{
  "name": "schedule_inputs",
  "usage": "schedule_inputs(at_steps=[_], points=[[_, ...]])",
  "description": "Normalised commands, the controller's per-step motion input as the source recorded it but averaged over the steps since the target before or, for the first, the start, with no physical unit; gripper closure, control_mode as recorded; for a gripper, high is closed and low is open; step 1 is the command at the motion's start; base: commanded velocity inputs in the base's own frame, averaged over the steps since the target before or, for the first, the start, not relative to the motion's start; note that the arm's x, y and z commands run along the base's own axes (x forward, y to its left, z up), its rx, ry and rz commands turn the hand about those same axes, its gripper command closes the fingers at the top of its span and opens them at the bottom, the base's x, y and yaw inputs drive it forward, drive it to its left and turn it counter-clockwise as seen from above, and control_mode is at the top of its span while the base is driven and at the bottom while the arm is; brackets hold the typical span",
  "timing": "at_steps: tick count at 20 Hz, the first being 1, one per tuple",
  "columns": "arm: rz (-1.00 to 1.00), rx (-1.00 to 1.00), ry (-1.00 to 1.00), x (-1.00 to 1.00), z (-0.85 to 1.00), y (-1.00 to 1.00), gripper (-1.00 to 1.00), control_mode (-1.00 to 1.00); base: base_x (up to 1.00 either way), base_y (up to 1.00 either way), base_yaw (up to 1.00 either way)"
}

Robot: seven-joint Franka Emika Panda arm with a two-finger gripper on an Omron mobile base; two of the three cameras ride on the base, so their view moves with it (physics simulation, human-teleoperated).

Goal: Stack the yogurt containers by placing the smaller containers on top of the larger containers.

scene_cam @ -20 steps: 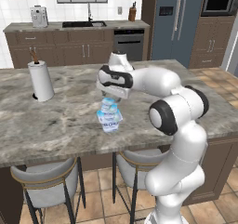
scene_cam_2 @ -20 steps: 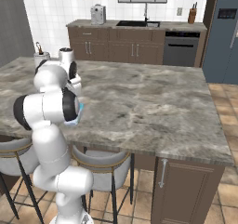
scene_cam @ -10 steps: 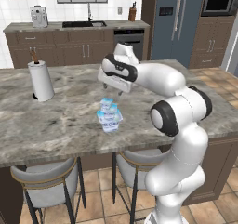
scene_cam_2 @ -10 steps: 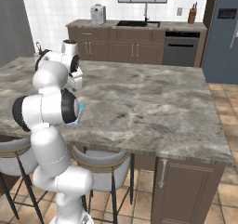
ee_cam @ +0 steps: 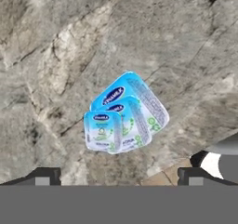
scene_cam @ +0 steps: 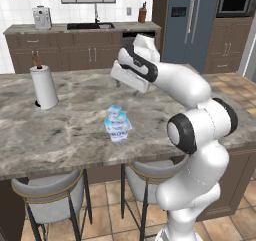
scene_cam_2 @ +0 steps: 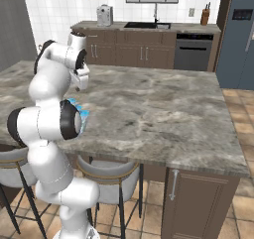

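Note:
Near the front of the marble island [scene_cam: 65,130] the yogurt containers stand in one tight cluster. The larger container [scene_cam: 118,131] [ee_cam: 148,100] is a white tub with blue print. Two smaller containers [scene_cam: 116,111] [ee_cam: 101,130] with light-blue lids appear to rest on its lid, one overlapping the other. My gripper [scene_cam: 127,87] [scene_cam_2: 82,82] [ee_cam: 118,179] hovers above and a little behind them, open, its fingertips [ee_cam: 42,176] wide apart with nothing between them. In the right base view my own arm hides most of the cluster; only parts of the blue lids show.
A paper towel roll [scene_cam: 44,87] stands on the island's left part. Two stools [scene_cam: 50,195] [scene_cam: 145,177] sit under the front edge. A back counter with a sink [scene_cam: 90,27] and a fridge [scene_cam: 192,25] lie beyond the island.
My open gripper has lifted up and back from the top of the yogurt cluster. The containers have stayed where they were.

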Motion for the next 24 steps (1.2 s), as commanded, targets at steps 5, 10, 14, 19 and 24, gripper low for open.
schedule_inputs(at_steps=[5, 10, 14, 19, 24], points=[[0.02, 0.1, -0.11, -0.75, 0.35, -0.56, -1.0, -1.0, 0.0, 0.0, 0.0], [0.02, 0.13, -0.14, -0.76, 0.36, -0.7, -1.0, -1.0, 0.0, 0.0, 0.0], [0.01, 0.19, -0.13, -0.72, 0.27, -0.79, -1.0, -1.0, 0.0, 0.0, 0.0], [0.0, 0.33, -0.12, -0.52, 0.39, -0.87, -1.0, -1.0, 0.0, 0.0, 0.0], [0.04, 0.38, -0.1, -0.31, 0.28, -0.94, -1.0, -1.0, 0.0, 0.0, 0.0]])
